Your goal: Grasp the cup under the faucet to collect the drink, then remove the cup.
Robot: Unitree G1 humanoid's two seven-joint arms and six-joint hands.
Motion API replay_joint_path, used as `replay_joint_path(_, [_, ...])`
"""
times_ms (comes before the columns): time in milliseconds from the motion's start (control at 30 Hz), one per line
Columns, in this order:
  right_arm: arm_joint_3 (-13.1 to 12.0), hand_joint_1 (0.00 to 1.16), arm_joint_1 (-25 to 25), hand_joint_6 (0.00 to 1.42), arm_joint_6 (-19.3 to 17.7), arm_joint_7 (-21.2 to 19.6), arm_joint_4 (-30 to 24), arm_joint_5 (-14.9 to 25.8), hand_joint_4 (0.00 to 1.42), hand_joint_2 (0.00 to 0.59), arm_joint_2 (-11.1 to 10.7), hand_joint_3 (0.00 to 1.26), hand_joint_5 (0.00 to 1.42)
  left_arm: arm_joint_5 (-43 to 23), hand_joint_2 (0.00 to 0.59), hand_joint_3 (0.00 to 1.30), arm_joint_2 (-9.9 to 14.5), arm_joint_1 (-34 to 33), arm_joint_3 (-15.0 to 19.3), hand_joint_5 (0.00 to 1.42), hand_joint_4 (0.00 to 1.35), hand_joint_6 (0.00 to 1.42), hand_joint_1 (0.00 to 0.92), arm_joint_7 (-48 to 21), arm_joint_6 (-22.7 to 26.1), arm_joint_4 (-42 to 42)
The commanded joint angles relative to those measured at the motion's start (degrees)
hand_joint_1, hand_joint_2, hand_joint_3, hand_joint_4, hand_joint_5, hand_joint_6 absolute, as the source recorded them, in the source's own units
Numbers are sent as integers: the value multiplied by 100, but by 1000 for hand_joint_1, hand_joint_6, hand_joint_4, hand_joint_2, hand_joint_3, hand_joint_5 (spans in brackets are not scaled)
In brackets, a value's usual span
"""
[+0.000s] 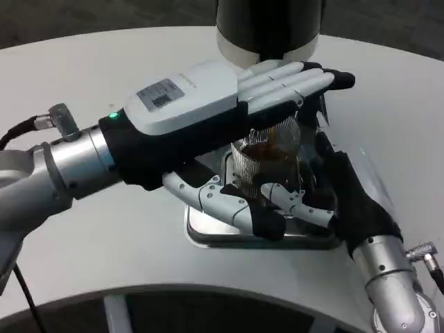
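Looking down at the white surface (104, 229): the cup (267, 156), clear and ribbed, sits on a metal drip tray (208, 232) right under the dark dispenser (267, 28), brown drink already in it, level well up the wall

Left hand (229, 97) reaches over the cup from the left, fingers stretched flat across the top toward the faucet side, thumb low in front of the cup base. Can't tell if it's actually clamping the cup or just covering it

Right hand (326, 187) comes in from the right, dark palm side against the cup wall, fingers open beside it. Looks like it's not holding the cup yet, judging by the open fingers

Handling guess: thin transparent plastic, light by itself but heavier with liquid, walls will flex if squeezed, ribs help against slip. Open top, so any tilt spills. Best hold is mid-wall, wrap round, moderate force, keep it upright

Room: dispenser body close behind and above, so no lifting straight up very far. Tray rim is a low lip to clear on the way out. Left forearm blocks the left exit. Free path looks like toward the robot, front-right, over the tray edge onto bare surface; surface edge is near at the bottom, don't overshoot
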Motion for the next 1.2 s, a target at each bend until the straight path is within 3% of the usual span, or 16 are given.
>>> replay_joint_path(33, [38, 648, -64, 17, -164, -140, 148, 73, 0, 208, 87, 0, 0, 87, 76, 0, 118, 126, -111, 21, 0, 9, 0, -230, 5, -29])
replay_joint_path(433, [69, 675, -208, 58, -372, -325, 495, 183, 0, 212, 223, 0, 10, 46, 77, 0, 142, 175, -36, 21, 0, 9, 0, -191, 23, -66])
replay_joint_path(933, [175, 700, -309, 76, -494, -437, 721, 199, 11, 209, 322, 0, 27, -183, 115, 0, -51, 722, 1084, 0, 0, 0, 0, 820, -228, -225])
replay_joint_path(1200, [203, 704, -378, 80, -520, -509, 926, 206, 12, 210, 344, 0, 28, -299, 124, 0, 28, 1358, 1350, 0, 0, 0, 0, 843, -55, -601])
